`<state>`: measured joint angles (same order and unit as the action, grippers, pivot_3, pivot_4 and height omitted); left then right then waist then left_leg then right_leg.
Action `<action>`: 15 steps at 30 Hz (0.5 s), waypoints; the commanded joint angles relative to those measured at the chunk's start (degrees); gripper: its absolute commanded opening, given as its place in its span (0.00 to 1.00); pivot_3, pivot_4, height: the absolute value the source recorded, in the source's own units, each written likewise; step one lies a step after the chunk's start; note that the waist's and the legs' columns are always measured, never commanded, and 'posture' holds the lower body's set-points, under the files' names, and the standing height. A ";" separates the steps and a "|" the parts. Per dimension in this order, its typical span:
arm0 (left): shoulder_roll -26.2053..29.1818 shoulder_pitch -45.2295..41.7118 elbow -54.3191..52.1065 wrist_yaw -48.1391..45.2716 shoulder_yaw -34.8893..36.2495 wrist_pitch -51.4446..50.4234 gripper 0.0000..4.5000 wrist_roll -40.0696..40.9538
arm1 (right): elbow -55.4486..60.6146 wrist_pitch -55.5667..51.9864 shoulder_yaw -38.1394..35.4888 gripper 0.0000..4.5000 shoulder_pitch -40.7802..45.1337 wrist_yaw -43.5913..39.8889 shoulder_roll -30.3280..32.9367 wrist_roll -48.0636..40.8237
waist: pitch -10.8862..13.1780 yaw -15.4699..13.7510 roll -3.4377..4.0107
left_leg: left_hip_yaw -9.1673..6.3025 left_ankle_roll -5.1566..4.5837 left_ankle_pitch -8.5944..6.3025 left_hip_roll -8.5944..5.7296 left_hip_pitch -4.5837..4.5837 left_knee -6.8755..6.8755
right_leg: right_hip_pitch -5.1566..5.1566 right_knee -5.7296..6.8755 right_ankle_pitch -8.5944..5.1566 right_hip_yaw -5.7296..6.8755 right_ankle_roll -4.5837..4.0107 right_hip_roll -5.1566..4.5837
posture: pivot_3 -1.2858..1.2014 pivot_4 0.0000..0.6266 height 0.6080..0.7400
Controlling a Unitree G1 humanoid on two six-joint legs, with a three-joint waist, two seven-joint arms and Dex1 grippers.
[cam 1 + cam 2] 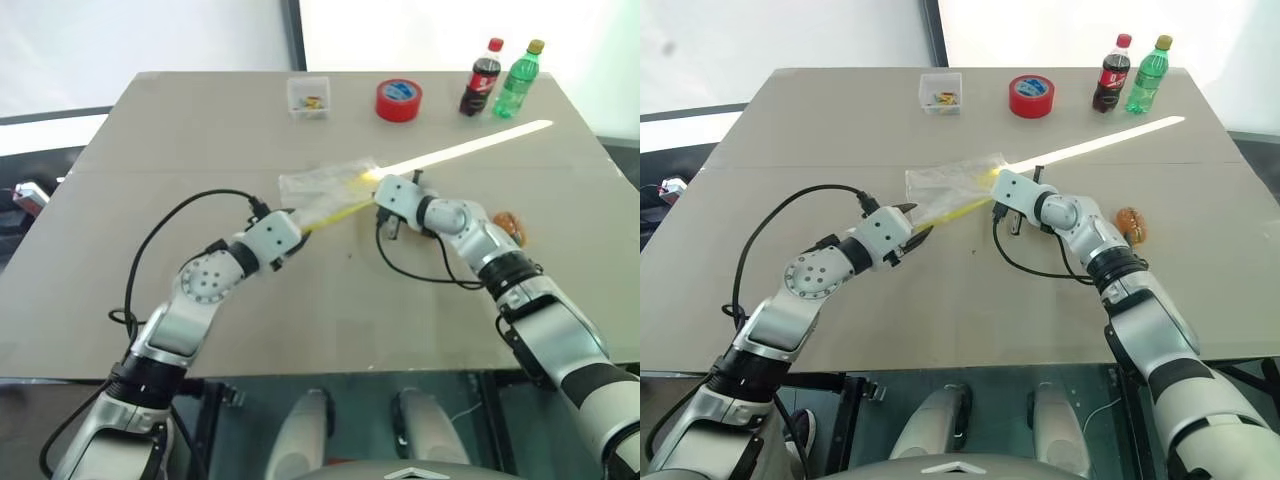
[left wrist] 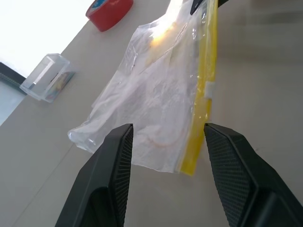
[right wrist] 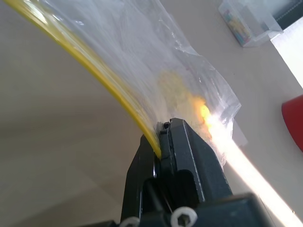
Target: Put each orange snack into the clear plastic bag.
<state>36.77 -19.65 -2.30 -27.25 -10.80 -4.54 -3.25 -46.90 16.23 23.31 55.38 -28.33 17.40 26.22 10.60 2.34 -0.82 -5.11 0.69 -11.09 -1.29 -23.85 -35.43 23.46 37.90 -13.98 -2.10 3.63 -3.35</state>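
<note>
The clear plastic bag (image 1: 325, 190) is pinched at its yellow strip by the right gripper (image 3: 163, 135); it's flimsy and slippery, so the strip is best gripped. The left gripper (image 2: 165, 156) is spread just beside it. One orange snack (image 1: 1131, 224) is seen well right of the bag.

R gripper (image 3: 163, 142) at table centre, jaws clamped tight, arm reaching toward 11 o'clock. L gripper (image 2: 165, 137) jaws apart, arm reaching toward 2 o'clock.

From my seat, the bag (image 1: 325, 190) sits mid-table (image 1: 180, 150); box (image 1: 308, 97), tape roll (image 1: 398, 100) and two bottles (image 1: 500, 78) at twelve to one, one snack (image 1: 510, 225) at two.
</note>
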 commanded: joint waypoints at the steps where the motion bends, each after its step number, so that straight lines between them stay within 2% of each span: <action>1: -0.75 -2.03 3.17 -1.33 0.32 5.25 0.56 -1.24 | 5.00 -1.41 -1.57 0.00 -0.19 -1.19 0.39 -1.70 | 0.00 0.04 0.00 | 0.02 0.00 0.00 0.00 0.00 0.00 | 0.02 0.03 0.00 -0.03 0.00 0.00 | 0.52 0.24 1.00; 15: -1.48 -2.95 10.36 -4.96 -1.21 15.36 0.56 -6.75 | 9.51 -4.71 -2.15 0.00 -1.35 -2.27 1.25 -2.68 | 0.00 0.13 0.00 | 0.09 -0.01 0.00 0.03 0.02 -0.01 | 0.04 0.10 0.01 -0.11 0.00 0.05 | 0.52 0.24 1.00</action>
<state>34.63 -22.04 8.12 -32.33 -12.02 8.58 -8.55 -39.90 11.50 22.57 53.51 -30.82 18.14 24.40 10.60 2.47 -0.81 -5.02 0.69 -11.09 -1.26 -23.83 -35.44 23.50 38.00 -13.97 -2.21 3.63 -3.30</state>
